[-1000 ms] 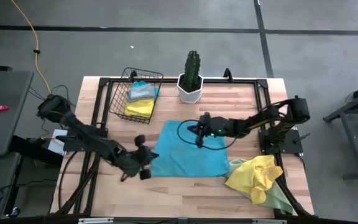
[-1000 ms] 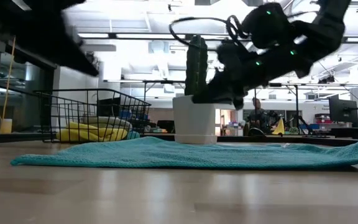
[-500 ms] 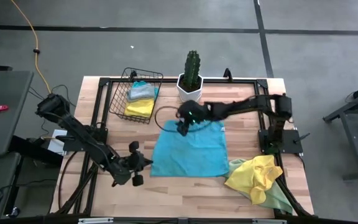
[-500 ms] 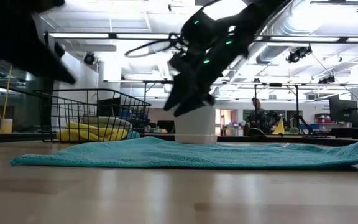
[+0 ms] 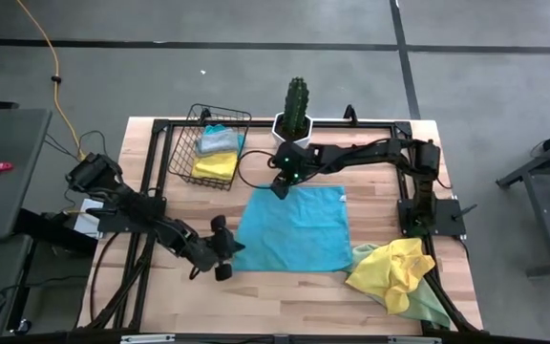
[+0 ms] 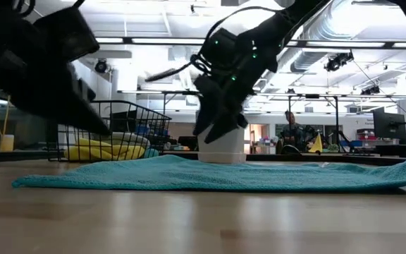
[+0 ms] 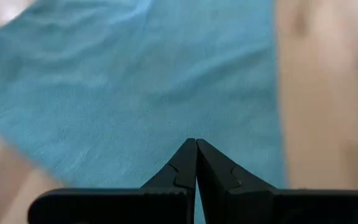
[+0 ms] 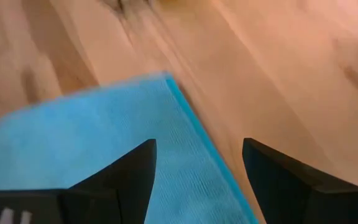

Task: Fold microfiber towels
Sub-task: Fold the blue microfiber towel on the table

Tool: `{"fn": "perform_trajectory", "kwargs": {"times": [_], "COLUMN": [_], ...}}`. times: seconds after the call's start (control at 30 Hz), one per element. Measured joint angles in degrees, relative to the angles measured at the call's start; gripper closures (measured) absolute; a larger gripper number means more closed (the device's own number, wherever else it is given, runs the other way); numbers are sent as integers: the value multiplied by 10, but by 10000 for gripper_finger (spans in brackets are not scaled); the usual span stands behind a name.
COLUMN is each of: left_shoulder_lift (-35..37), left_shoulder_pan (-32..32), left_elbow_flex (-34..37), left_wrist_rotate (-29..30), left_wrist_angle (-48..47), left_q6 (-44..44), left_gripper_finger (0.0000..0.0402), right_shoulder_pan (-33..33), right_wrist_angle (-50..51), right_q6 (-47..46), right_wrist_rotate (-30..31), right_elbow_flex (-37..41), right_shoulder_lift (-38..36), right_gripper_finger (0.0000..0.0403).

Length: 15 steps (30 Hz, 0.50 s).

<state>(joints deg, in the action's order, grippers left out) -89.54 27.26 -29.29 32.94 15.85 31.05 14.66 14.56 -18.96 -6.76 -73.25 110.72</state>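
A turquoise towel lies spread flat on the wooden table. My left gripper is shut and hovers at the towel's near left corner; the left wrist view shows its closed fingertips over the cloth. My right gripper stands open above the towel's far left corner, one finger over the cloth and one over bare wood. In the low view it hangs clear of the towel. A crumpled yellow and pale green heap of towels lies at the near right.
A wire basket at the far left holds folded yellow and grey-blue cloths. A cactus in a white pot stands right behind my right gripper. Bare wood lies along the table's near edge.
My right gripper has gone from the towel's middle toward the table's far left, to the towel's far left corner, tipping downward, and has opened. My left gripper has come down toward the towel's near left corner, still shut. The towel lies flat as before.
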Motion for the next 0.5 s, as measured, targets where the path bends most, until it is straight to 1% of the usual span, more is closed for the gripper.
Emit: {"fn": "perform_trajectory", "kwargs": {"times": [0.07,0.17,0.2,0.3,0.4,0.5], "left_shoulder_lift": [2,1,2,2,2,2], "left_shoulder_pan": [-10,-12,-15,-16,-17,-18], "left_elbow_flex": [28,63,71,88,96,103], "left_wrist_rotate": [-10,-12,-11,-7,10,11], "left_wrist_angle": [79,154,172,182,190,201], "left_q6": [-2,-11,-12,-6,-5,-2], "left_gripper_finger": [401,401,401,401,401,401], "right_shoulder_pan": [3,3,3,7,11,19], "right_wrist_angle": [6,18,8,5,0,-3], "right_q6": [-1,-1,0,-1,0,-1], "right_wrist_rotate": [1,3,4,6,5,6], "right_elbow_flex": [2,2,2,1,1,1], "right_shoulder_lift": [6,11,14,15,17,17], "right_gripper_finger": [171,171,171,171,171,171]}}
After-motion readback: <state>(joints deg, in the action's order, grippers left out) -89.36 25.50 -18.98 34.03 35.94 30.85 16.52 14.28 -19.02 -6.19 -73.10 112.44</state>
